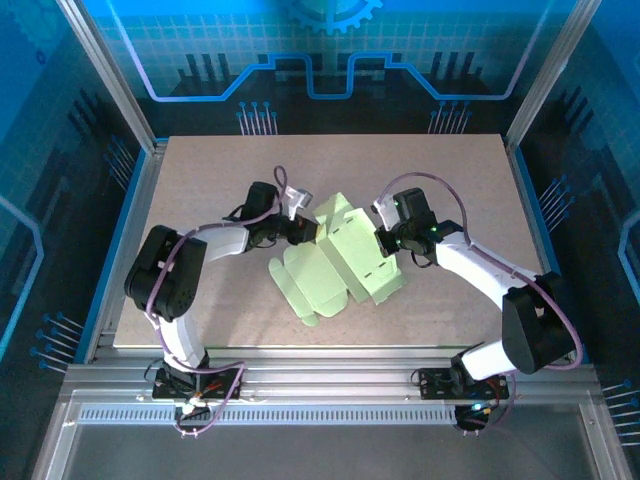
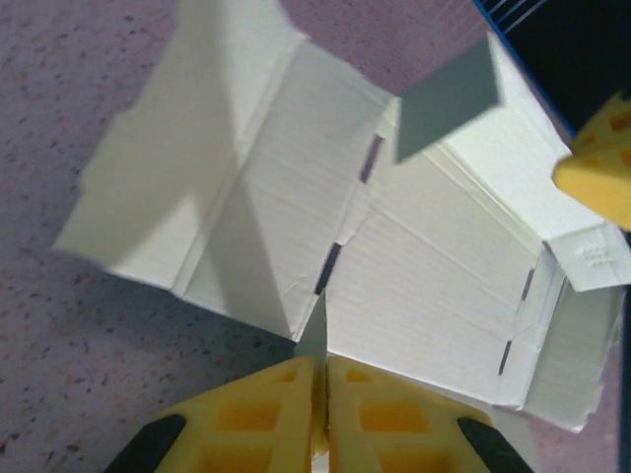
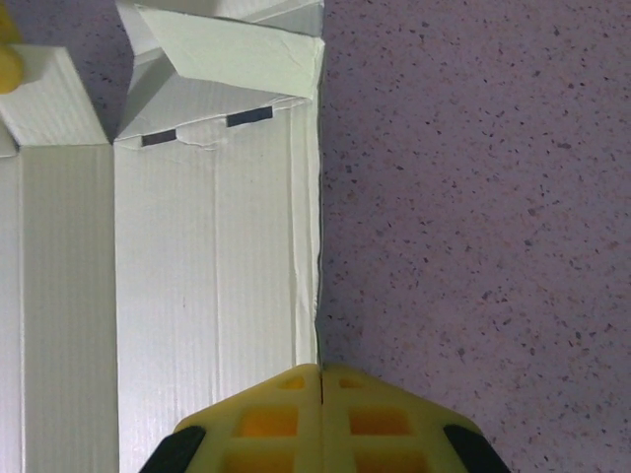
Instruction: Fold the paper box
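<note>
Centrally, paper box between hands: left hand, still slightly open, has flap between its fingers, right hand pinches opposite edge.

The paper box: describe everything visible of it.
The pale lime-green thin-card paper box lies mostly flat and unfolded at mid-table. It is a plain die-cut sheet with creased panels, tabs and small slots. Some flaps stand raised. The left claw is slightly open around a thin upright flap on its left side, and the right claw pinches its right edge. It rests on the speckled tabletop.
</note>
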`<control>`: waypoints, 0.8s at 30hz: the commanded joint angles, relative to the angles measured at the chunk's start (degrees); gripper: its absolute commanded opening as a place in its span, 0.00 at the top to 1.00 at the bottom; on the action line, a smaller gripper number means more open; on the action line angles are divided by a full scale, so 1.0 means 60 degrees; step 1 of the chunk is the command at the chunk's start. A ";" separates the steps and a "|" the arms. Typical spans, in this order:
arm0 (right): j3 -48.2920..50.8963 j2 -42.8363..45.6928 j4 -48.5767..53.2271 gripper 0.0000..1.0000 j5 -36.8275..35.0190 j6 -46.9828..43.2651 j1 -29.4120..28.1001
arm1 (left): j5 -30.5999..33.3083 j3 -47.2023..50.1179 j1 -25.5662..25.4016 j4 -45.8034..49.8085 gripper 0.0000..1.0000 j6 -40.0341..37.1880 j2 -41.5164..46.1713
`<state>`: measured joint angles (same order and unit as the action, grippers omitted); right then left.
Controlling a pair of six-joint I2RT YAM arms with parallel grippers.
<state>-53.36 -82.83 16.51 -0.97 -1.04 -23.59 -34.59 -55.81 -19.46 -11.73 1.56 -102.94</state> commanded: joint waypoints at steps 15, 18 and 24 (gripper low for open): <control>-0.0564 -0.0097 0.0236 1.00 -0.0429 0.0392 -0.0206 | 0.4286 0.2254 -0.1948 -0.2796 0.93 -0.4226 0.1040; -0.0561 -0.0097 0.0221 1.00 -0.0538 0.0415 -0.0227 | 0.4716 0.2322 -0.2293 -0.3167 0.94 -0.4743 0.0868; -0.0594 -0.0154 0.0177 1.00 -0.0692 0.0423 -0.0228 | 0.5254 0.2518 -0.2845 -0.4117 0.95 -0.5884 0.0374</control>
<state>-54.87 -83.13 18.52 -4.89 0.23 -24.43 -4.01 -42.00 -34.81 -30.59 -27.83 -99.07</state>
